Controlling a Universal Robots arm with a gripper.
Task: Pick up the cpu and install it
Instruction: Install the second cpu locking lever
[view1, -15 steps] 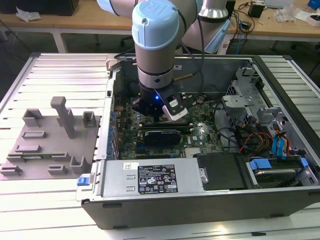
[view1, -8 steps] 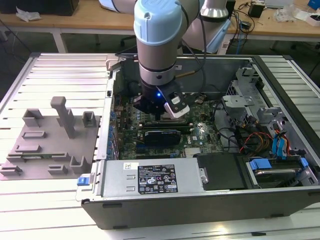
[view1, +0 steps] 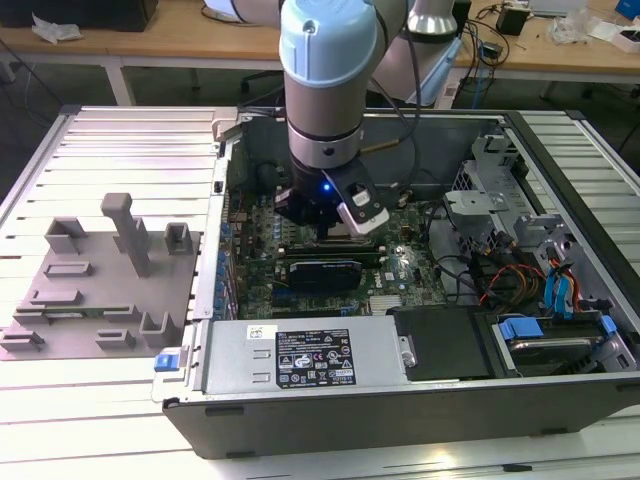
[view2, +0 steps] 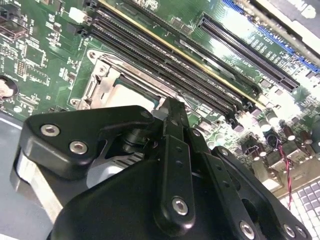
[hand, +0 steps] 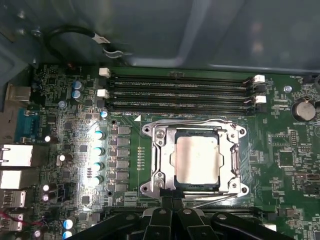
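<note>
The cpu (hand: 196, 159) is seen lying flat inside the metal-framed socket (hand: 195, 131) on the motherboard (hand: 75, 125), directly ahead of and just below the gripper (hand: 172, 212). No long axis is offered by the square chip. The gripper is closed; nothing is seen held.
</note>
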